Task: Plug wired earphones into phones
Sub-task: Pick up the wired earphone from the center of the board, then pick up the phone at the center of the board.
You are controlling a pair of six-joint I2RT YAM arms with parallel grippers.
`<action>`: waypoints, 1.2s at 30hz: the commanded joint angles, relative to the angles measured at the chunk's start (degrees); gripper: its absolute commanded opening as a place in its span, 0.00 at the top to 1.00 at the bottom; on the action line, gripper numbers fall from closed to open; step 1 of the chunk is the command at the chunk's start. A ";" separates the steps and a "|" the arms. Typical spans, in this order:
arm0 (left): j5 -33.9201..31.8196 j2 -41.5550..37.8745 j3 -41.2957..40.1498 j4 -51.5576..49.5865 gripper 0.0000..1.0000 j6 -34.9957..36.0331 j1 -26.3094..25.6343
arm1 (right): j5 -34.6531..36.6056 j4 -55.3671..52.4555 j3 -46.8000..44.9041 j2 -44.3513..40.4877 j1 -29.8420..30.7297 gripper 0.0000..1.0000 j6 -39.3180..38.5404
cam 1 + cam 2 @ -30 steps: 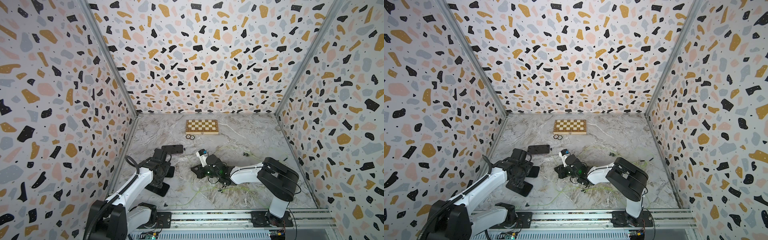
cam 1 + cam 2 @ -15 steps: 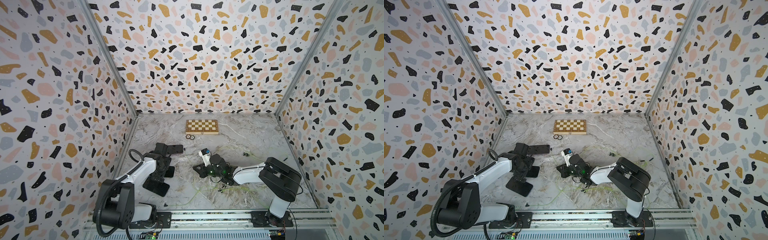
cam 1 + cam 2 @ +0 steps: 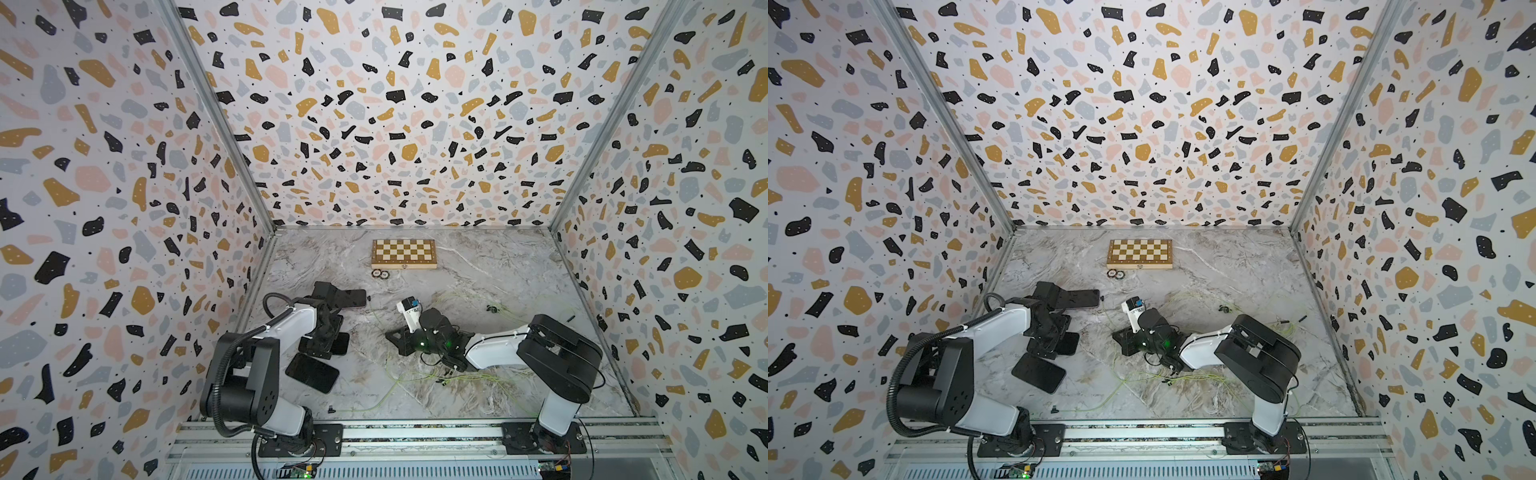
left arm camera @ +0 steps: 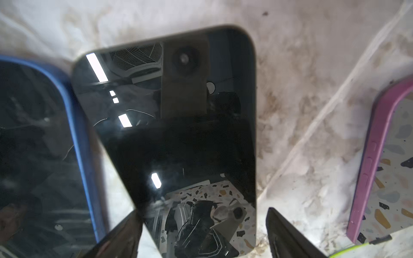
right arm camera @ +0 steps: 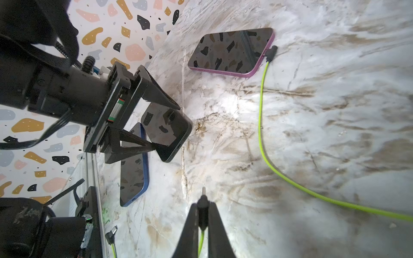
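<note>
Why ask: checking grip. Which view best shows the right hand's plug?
Right wrist view: the plug sits pinched in the right hand, tip forward. In both top views it is too small; left wrist view misses it.

This is looking like a robotics lab test cell, not a lived-in room. Three tall wall panels (image 3: 395,124) printed with a terrazzo pattern are boxing in a small marble-patterned worktop (image 3: 478,266). Bare aluminium profiles (image 3: 216,116) are running up the corners where the panels are meeting. Along the open front edge a metal rail (image 3: 419,434) is carrying the bolted-down bases of two white-and-black robot arms, the left arm (image 3: 286,328) and the right arm (image 3: 494,353), with exposed cabling looping beside them. A small circuit board (image 3: 300,471) with lit indicator lights is sitting below the rail. In both wrist views, cameras mounted on the arms are looking down at the worktop.
</note>
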 commanded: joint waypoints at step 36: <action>7.46 -16.70 -5.08 2.03 0.44 -5.89 0.26 | 4.59 17.54 -5.30 -2.53 6.26 1.00 -7.47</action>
